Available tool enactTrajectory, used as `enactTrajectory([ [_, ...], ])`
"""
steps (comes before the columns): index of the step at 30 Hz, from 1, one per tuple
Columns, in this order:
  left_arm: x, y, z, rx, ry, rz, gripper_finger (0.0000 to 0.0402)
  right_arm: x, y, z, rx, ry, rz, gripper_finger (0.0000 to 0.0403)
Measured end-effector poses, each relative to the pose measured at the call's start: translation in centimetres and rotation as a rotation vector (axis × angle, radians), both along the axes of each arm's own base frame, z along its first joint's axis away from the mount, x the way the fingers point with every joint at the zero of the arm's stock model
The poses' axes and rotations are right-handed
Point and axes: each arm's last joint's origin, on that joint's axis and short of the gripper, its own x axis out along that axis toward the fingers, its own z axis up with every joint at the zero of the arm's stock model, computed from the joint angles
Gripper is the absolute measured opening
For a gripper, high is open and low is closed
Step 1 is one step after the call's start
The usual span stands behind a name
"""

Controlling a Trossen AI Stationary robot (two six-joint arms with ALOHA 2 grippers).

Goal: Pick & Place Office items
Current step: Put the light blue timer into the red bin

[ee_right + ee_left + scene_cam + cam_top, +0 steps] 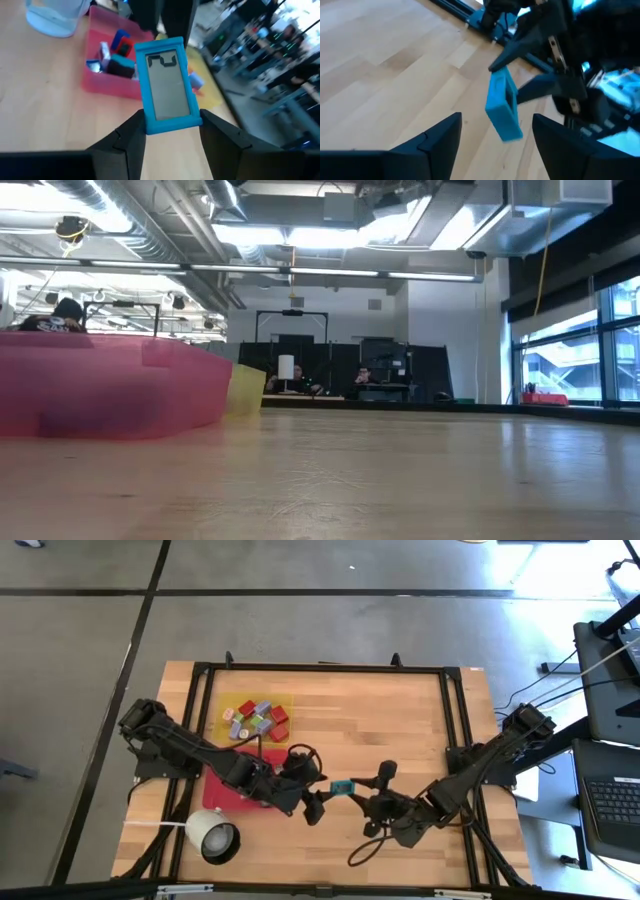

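**Blue frame held between two arms at mid-table**

Blue plastic, a small rectangular frame [167, 85], sits upright between my right gripper's [167, 132] fingers, pinched at its lower edge; in the high view it shows just below frame centre. My left gripper [495, 135] faces it from the left, fingers spread apart, the frame just beyond them, not touched. Beyond lie one red tray [117, 82] with a few pieces, one yellow tray [215, 705] holding about ten small blocks [256, 719], and one white lamp [211, 836] at lower left.
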Motion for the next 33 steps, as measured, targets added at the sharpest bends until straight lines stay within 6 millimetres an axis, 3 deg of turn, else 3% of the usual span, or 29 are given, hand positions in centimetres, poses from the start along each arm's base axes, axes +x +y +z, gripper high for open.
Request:
enactTrajectory([
  [7, 0.9, 0.6, 0.9, -0.095, -0.100, 0.002, 0.0241, 0.6, -0.3, 0.6, -0.108, -0.022, -0.013, 0.0165],
  [17, 1.2, 1.0, 1.0, -0.115, -0.119, -0.003, 0.0210, 0.6, -0.7, 0.9, -0.296, -0.004, -0.086, 0.0165],
  [33, 1.4, 1.5, 1.0, -0.070, -0.104, -0.016, 0.0099, 0.6, -0.7, 1.0, -0.314, -0.007, -0.104, 0.0165],
])
